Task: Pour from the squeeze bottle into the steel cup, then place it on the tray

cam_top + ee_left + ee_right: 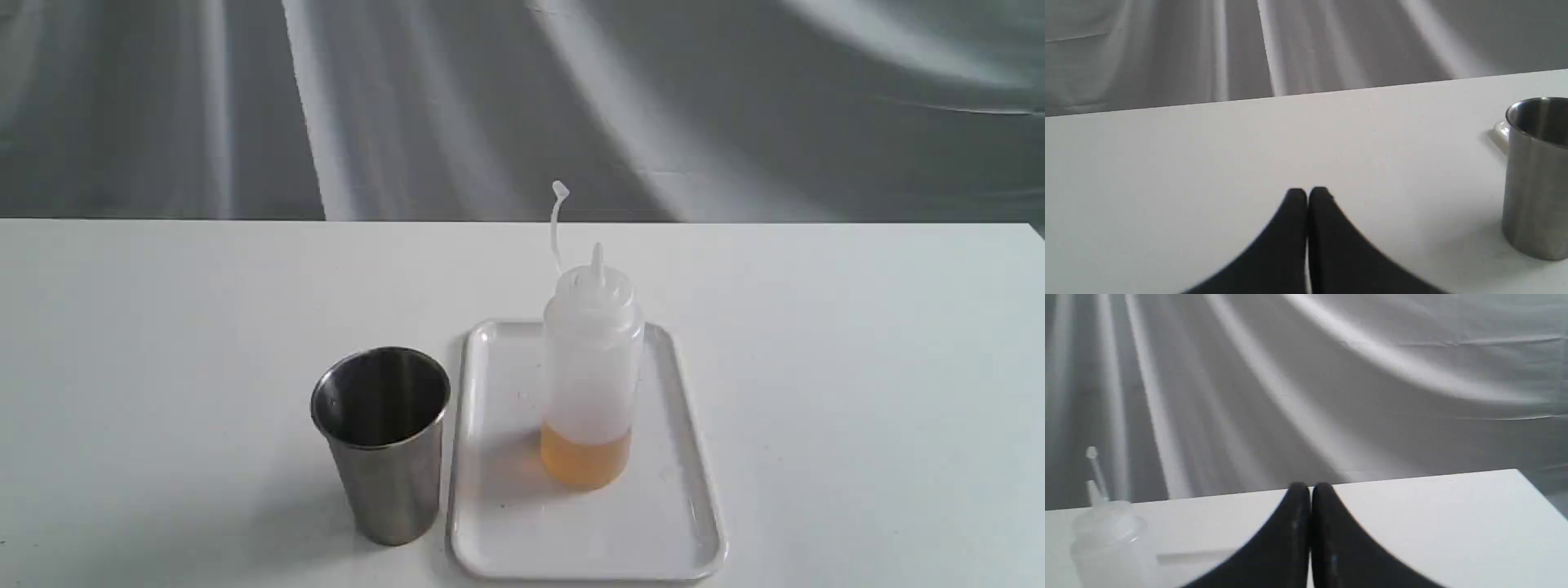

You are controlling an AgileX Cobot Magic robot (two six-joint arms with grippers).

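The squeeze bottle (591,367) stands upright on the white tray (506,523), a shallow band of amber liquid at its base and its cap strap sticking up. Just left of the tray stands the steel cup (381,441), upright on the table. Neither arm shows in the exterior view. My left gripper (1307,194) is shut and holds nothing, with the steel cup (1535,179) off to its side at the frame's edge. My right gripper (1309,490) is shut and empty as well, apart from the squeeze bottle (1106,539) seen low in its view.
The white table (857,367) runs back to an edge in front of a creased grey cloth backdrop (522,98). The table's right corner (1519,473) shows in the right wrist view.
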